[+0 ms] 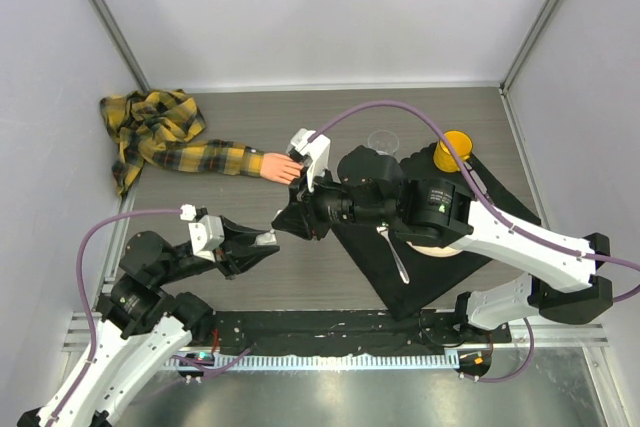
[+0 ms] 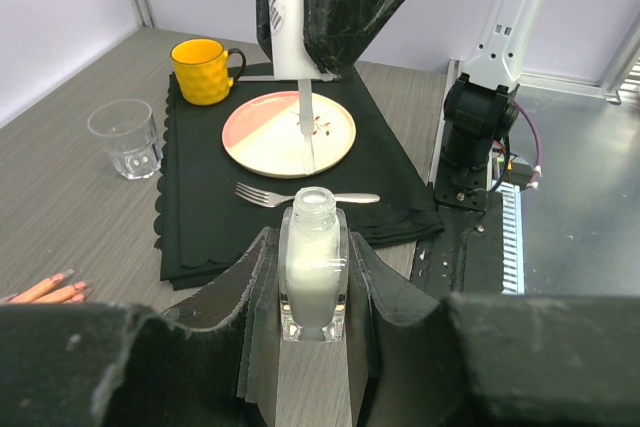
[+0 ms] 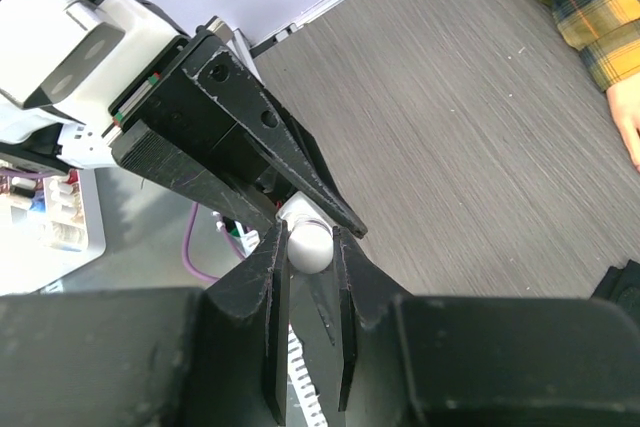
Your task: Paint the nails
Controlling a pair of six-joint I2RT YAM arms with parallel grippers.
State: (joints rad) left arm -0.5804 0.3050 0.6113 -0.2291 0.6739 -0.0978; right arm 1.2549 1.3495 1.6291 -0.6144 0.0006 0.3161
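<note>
The peach mannequin hand (image 1: 280,167) lies on the table, sticking out of the yellow-black plaid sleeve (image 1: 170,137). Its fingertips with the nails (image 2: 52,290) show at the left edge of the left wrist view. My left gripper (image 2: 313,247) is shut on a small clear bottle (image 2: 313,267) of whitish polish, upright with its neck open. My right gripper (image 3: 308,237) is shut on the white cap (image 3: 308,245). Its thin brush stem (image 2: 306,127) hangs straight down over the bottle's mouth. Both grippers meet below the hand in the top view, left gripper (image 1: 266,244) and right gripper (image 1: 290,215).
A black cloth (image 2: 200,217) on the right carries a pink-and-cream plate (image 2: 288,132), a fork (image 2: 290,195) and a yellow mug (image 2: 203,70). A clear glass (image 2: 125,137) stands beside the cloth. The right arm (image 1: 430,207) stretches over the cloth.
</note>
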